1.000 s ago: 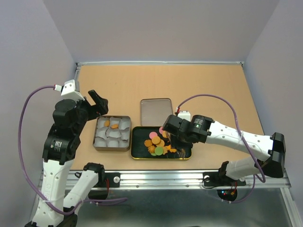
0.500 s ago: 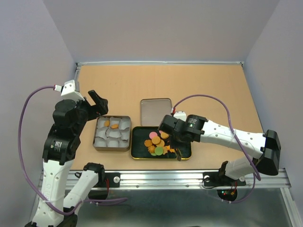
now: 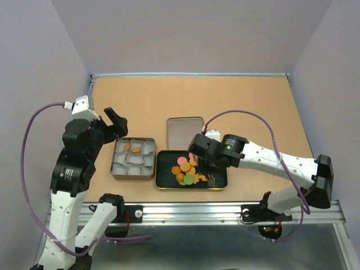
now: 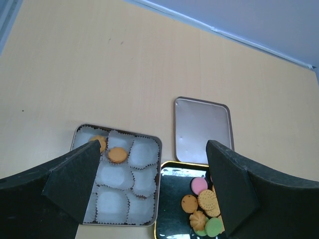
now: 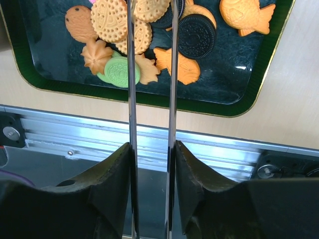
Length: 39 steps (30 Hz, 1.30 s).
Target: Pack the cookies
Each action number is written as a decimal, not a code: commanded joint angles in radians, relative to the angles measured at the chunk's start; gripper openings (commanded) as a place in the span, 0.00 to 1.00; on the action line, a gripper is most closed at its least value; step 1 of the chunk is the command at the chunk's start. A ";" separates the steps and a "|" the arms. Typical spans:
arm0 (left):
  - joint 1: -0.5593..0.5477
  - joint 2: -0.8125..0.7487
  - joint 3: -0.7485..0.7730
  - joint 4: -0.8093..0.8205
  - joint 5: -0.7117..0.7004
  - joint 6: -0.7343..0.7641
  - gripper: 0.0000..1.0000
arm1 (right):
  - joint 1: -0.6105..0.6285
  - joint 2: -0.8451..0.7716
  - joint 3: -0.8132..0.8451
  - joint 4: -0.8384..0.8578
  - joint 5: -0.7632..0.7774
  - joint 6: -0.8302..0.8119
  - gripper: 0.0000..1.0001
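The cookies lie heaped in a black tray, round orange, tan, pink, green and black ones plus orange fish shapes. Two orange cookies sit in paper cups at the far left of a square tin. My right gripper hangs low over the tray's right part. Its two thin blades stand a cookie's width apart, with a tan cookie between them at the frame's top edge; the tips are out of view. My left gripper is open and empty, raised above the tin's far left corner.
The tin's grey lid lies flat just behind the tray. The tin's other paper cups hold nothing. The metal rail runs along the table's near edge, close to the tray. Purple walls close in the table's sides and back.
My right gripper has shifted only slightly to the left over the tray. The left arm and the cookies in the tin have not moved.
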 commanded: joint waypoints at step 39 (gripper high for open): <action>-0.033 -0.052 -0.033 0.027 -0.036 0.035 0.99 | 0.000 0.039 0.106 0.028 -0.164 0.015 0.39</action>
